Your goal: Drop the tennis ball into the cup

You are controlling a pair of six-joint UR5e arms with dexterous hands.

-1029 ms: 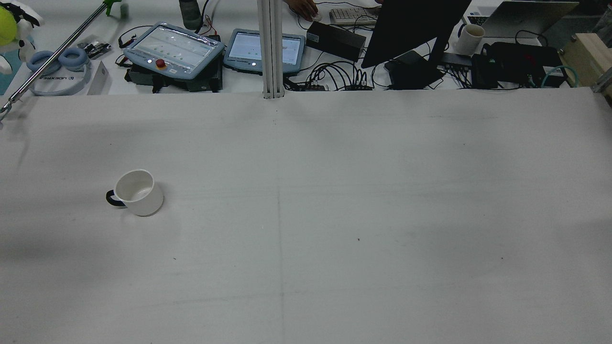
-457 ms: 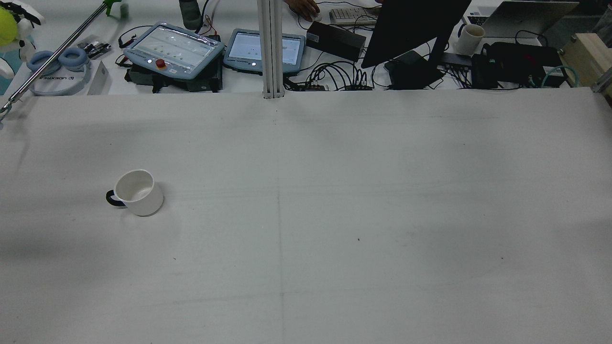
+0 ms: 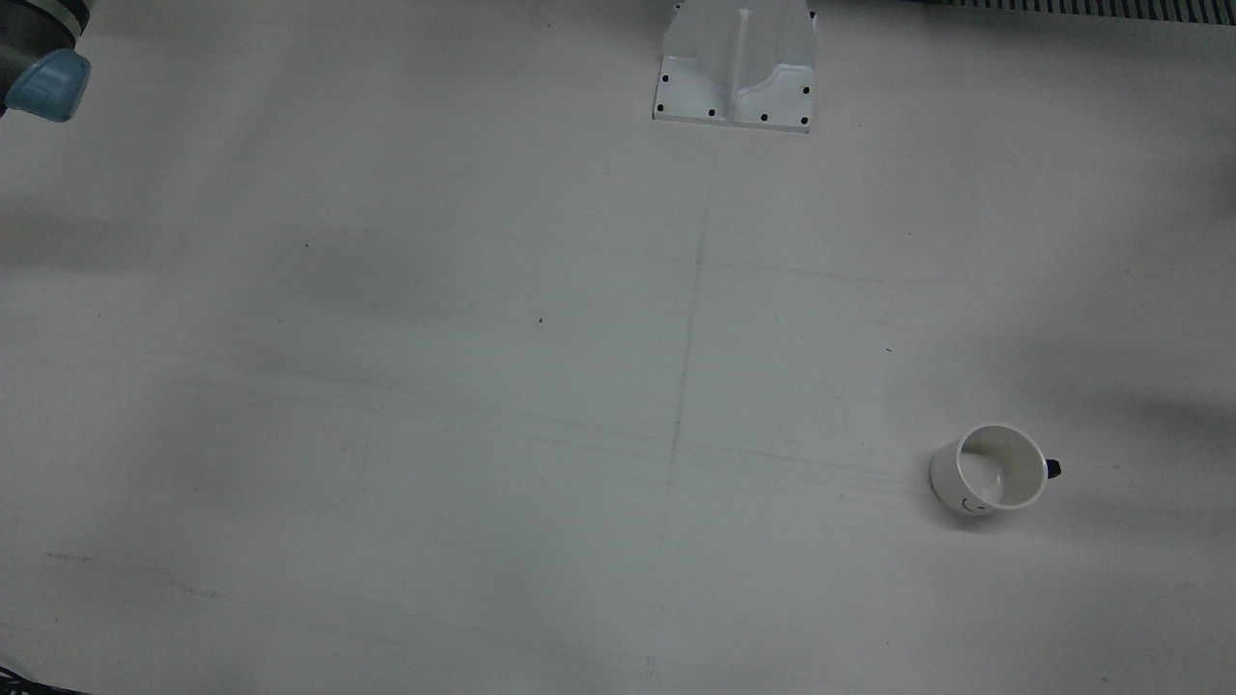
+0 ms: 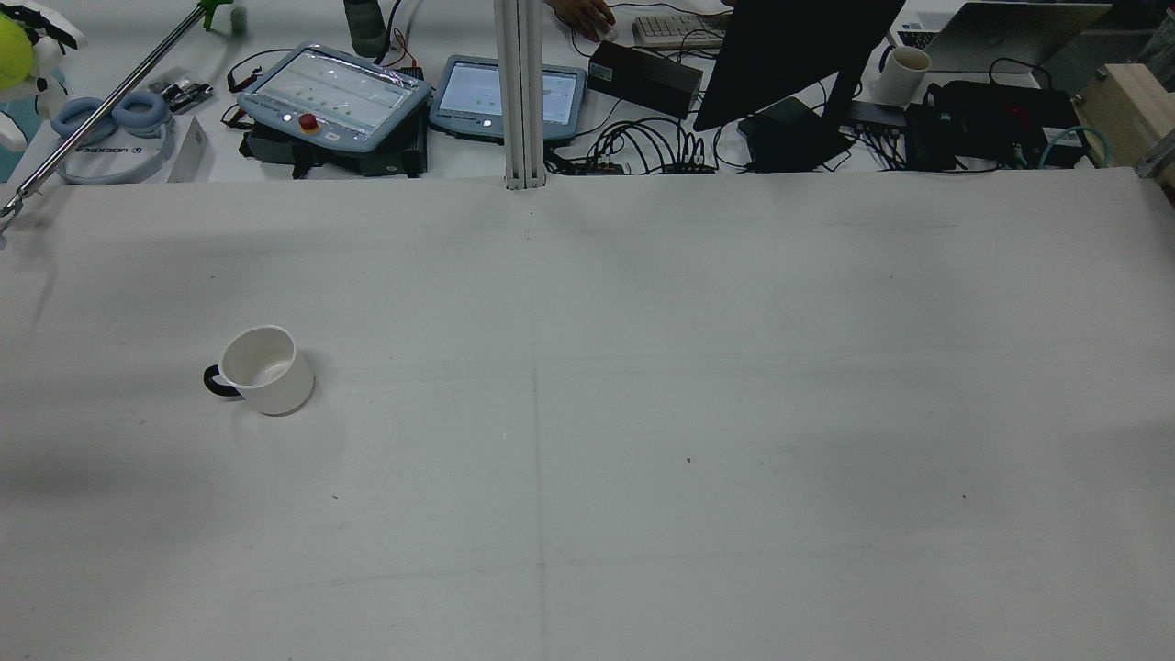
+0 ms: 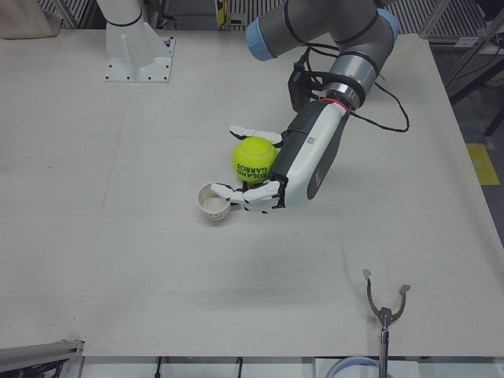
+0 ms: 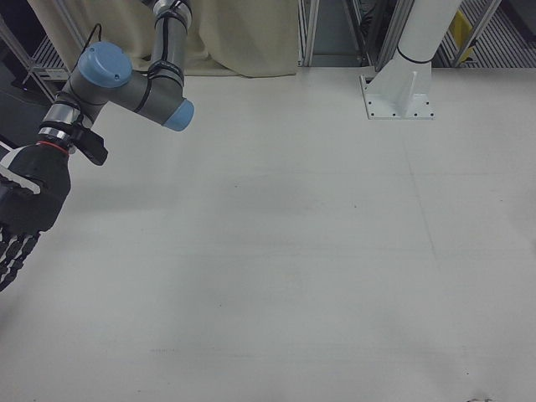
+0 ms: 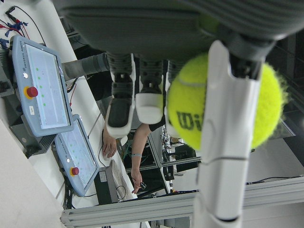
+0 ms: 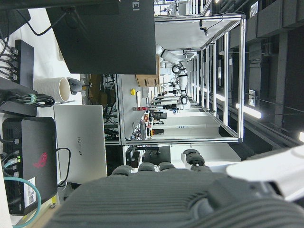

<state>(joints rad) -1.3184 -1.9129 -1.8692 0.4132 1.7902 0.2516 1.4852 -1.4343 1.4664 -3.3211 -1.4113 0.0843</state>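
A white cup [image 4: 262,370] with a dark handle stands upright and empty on the left half of the table; it also shows in the front view [image 3: 990,468] and the left-front view [image 5: 213,201]. My left hand [image 5: 276,169] is shut on a yellow-green tennis ball [image 5: 253,157], held in the air beside and above the cup. The ball shows at the rear view's top left corner [image 4: 9,41] and between the fingers in the left hand view [image 7: 223,107]. My right hand [image 6: 21,218] hangs open and empty at the table's far side, away from the cup.
A pedestal [image 3: 736,63] stands at the table's middle rear. A reach-grabber tool [image 5: 384,315] lies over the table's front edge. Teach pendants [image 4: 330,83], cables and a monitor [image 4: 789,55] fill the desk beyond that edge. The right arm's elbow [image 6: 126,84] hangs over the table.
In the rear view the left hand and ball have barely moved. The cup has not moved.
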